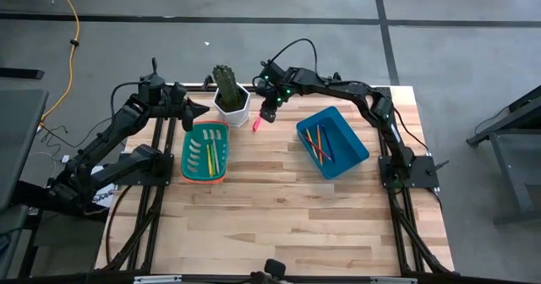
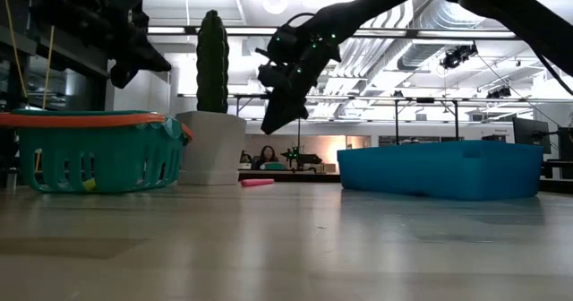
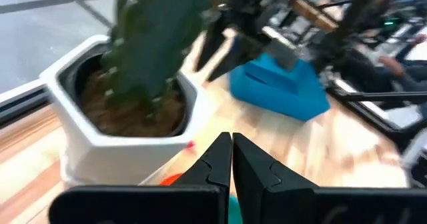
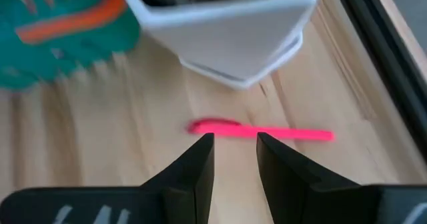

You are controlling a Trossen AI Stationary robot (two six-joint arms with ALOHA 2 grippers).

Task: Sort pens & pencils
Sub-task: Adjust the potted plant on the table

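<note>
Lower the spread right tool [image 4: 233,147] straight astride the hot-pink pen [image 4: 260,131] beside the white cactus pot [image 4: 233,31]; pinch mid-shaft. Left tool [image 3: 231,159] pressed together, waiting.

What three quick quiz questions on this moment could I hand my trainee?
1. True or false: the hot-pink plastic pen lies on the wooden table beside the white hexagonal cactus pot.
2. Which gripper hangs over that pen with open jaws? A) left B) right
3. Fill in: the thin orange pencils lie in the ___ plastic bin.

Key: 1 true. 2 B: the right gripper is over it; the left gripper is shut, above the teal basket. 3 blue.
</note>
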